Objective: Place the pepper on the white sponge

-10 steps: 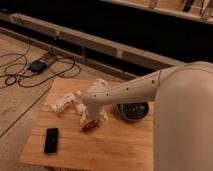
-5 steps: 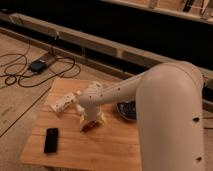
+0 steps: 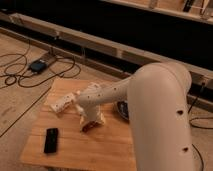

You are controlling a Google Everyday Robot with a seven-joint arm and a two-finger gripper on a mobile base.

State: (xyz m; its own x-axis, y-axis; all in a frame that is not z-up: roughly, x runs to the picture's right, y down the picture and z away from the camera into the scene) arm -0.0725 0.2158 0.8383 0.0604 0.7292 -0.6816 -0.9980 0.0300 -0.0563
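Note:
My gripper (image 3: 89, 120) hangs from the white arm over the middle of the wooden table (image 3: 115, 150). A small dark red-brown pepper (image 3: 88, 128) shows right at its tip, low over the table. I cannot tell whether it is held or lying down. An off-white sponge (image 3: 99, 120) sits just left of the gripper, touching or very close to the pepper and partly hidden by the wrist.
A longer white block with dark specks (image 3: 62, 104) lies at the table's left back. A black flat phone (image 3: 51, 140) lies at the front left. A dark bowl (image 3: 122, 109) sits behind the arm at the right. Cables and a box (image 3: 37, 65) lie on the floor to the left.
The arm's elbow has shifted left and fills less of the right side. The gripper stays over about the same spot by the pepper and sponge.

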